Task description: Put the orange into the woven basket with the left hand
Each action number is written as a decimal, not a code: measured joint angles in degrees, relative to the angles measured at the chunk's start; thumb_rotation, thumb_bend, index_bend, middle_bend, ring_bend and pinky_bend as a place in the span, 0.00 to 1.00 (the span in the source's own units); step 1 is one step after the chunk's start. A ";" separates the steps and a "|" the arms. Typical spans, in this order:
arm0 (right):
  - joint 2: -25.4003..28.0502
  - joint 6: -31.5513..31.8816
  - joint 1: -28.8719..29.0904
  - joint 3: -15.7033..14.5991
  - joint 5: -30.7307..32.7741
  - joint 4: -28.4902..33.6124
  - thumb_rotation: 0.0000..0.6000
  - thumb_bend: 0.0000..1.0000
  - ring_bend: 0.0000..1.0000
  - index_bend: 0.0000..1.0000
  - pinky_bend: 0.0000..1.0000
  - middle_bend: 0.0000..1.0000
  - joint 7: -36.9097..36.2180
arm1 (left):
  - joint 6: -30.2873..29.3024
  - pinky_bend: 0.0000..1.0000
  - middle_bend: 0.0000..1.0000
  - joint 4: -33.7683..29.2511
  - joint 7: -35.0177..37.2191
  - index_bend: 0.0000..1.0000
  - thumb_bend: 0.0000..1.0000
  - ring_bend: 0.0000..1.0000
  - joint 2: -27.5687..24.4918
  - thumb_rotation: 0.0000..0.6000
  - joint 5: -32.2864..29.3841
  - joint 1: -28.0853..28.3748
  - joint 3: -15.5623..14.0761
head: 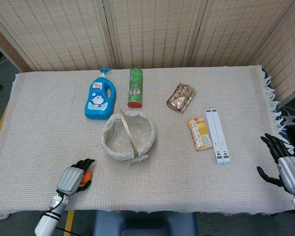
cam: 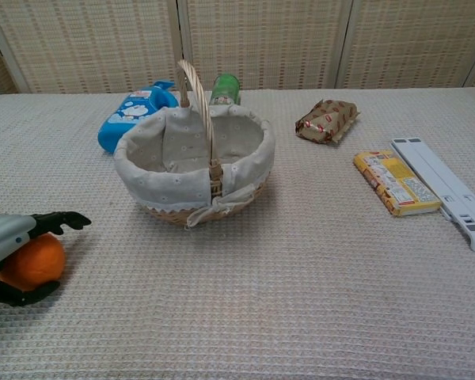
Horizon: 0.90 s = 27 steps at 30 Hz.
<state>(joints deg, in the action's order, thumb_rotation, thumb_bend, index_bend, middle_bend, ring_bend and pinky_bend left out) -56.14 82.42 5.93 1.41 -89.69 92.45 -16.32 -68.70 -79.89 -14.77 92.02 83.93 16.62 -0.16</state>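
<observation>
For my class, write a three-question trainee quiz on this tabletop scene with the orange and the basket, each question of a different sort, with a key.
1. True or false: the orange already lies inside the woven basket.
2. Which hand is on the orange? A) left hand B) right hand
3. Fill in: in the head view, the blue bottle lies beside the ___ can.

Key:
1. False; it sits on the table near the front edge, apart from the basket.
2. A; its fingers and thumb are at the far and near sides of the orange.
3. green
</observation>
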 measured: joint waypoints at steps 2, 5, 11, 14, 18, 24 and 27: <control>0.05 -0.10 0.02 -0.08 -0.06 0.02 1.00 0.24 0.00 0.00 0.34 0.00 -0.02 | -1.03 0.64 0.20 0.07 0.04 0.16 0.37 0.24 0.10 1.00 0.58 -0.03 0.10; 0.08 -0.09 0.03 -0.10 -0.11 0.02 1.00 0.24 0.00 0.00 0.34 0.00 -0.09 | -2.71 0.65 0.22 -0.57 0.19 0.17 0.37 0.24 -0.20 1.00 1.99 0.07 0.32; 0.13 -0.10 0.02 -0.26 -0.35 -0.02 1.00 0.24 0.00 0.00 0.34 0.00 -0.12 | -7.19 0.65 0.23 -4.33 -1.57 0.19 0.37 0.25 -1.74 1.00 4.34 1.26 3.70; 0.18 -0.16 0.06 -0.36 -0.52 -0.03 1.00 0.24 0.00 0.00 0.34 0.00 -0.14 | -7.86 0.65 0.23 -6.68 -3.71 0.20 0.37 0.25 -2.69 1.00 4.84 3.18 7.05; 0.24 -0.44 0.21 -0.50 -0.78 -0.13 1.00 0.24 0.00 0.00 0.34 0.00 -0.26 | -6.52 0.65 0.24 -8.18 -6.87 0.20 0.37 0.25 -3.20 1.00 3.94 7.32 11.93; 0.53 -1.16 0.60 -0.83 -1.23 -0.35 1.00 0.24 0.00 0.00 0.34 0.00 -0.67 | -3.26 0.69 0.37 -6.84 -7.93 0.38 0.37 0.36 -0.37 1.00 0.68 13.95 17.66; 0.77 -1.35 0.73 -0.93 -1.34 -0.41 1.00 0.24 0.00 0.00 0.34 0.00 -1.20 | -3.74 0.73 0.49 -4.03 -7.43 0.46 0.37 0.45 2.70 1.00 1.22 16.22 18.48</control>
<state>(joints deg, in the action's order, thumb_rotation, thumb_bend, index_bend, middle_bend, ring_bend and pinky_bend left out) -55.37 81.07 6.65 0.48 -91.03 92.04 -17.52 -72.44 -83.93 -22.20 94.73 85.15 32.84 18.33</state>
